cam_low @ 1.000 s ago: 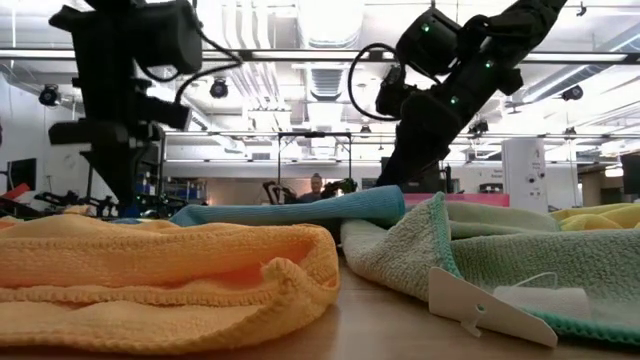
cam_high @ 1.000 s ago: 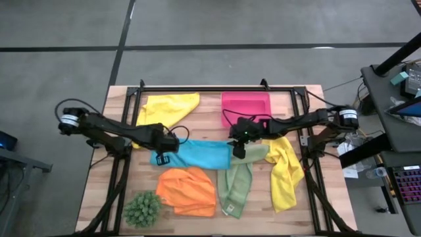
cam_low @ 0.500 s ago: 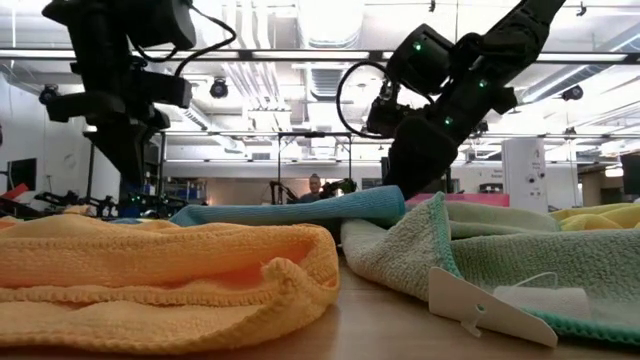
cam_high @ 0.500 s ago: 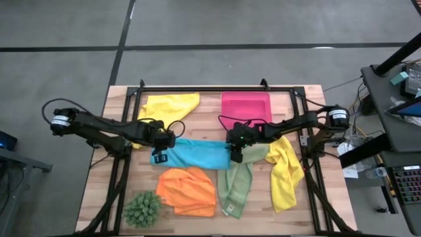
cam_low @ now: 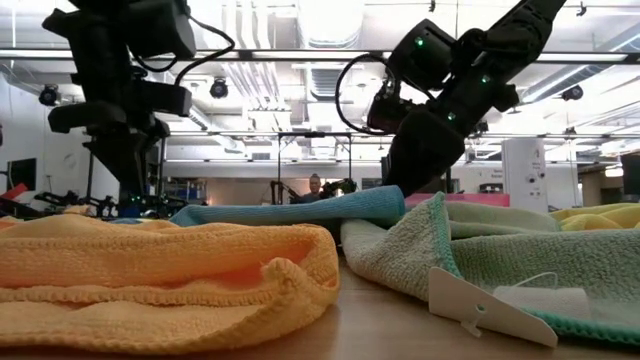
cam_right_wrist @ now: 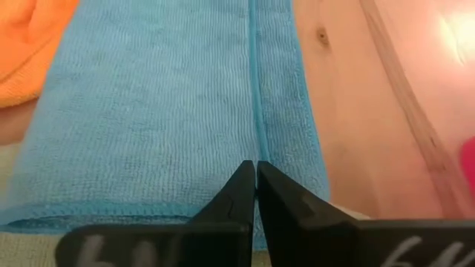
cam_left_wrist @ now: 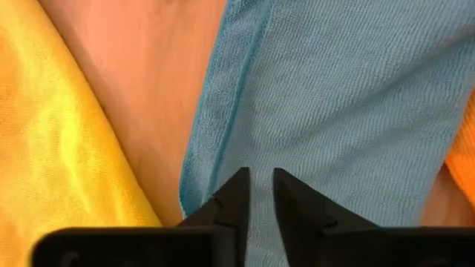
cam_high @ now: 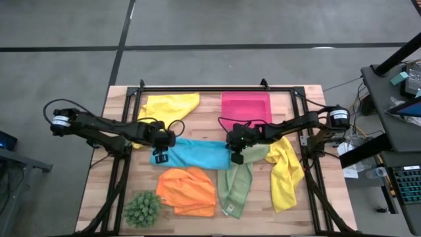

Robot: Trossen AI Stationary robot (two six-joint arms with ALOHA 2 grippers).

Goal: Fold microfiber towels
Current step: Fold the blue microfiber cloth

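Right gripper (cam_right_wrist: pixel 255 172) pinched shut on turquoise towel (cam_high: pixel 197 154) edge; left gripper (cam_left_wrist: pixel 257 180) narrowly parted at opposite edge. Risked uneven lift, skewing fold.

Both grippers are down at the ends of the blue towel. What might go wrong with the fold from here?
1. The left gripper shows a narrow gap over the blue towel's edge, so that end may slip free when lifted.
2. The right gripper is shut at the end lying against the green towel; it might drag that too.
3. The orange towel lies close alongside and could be disturbed.
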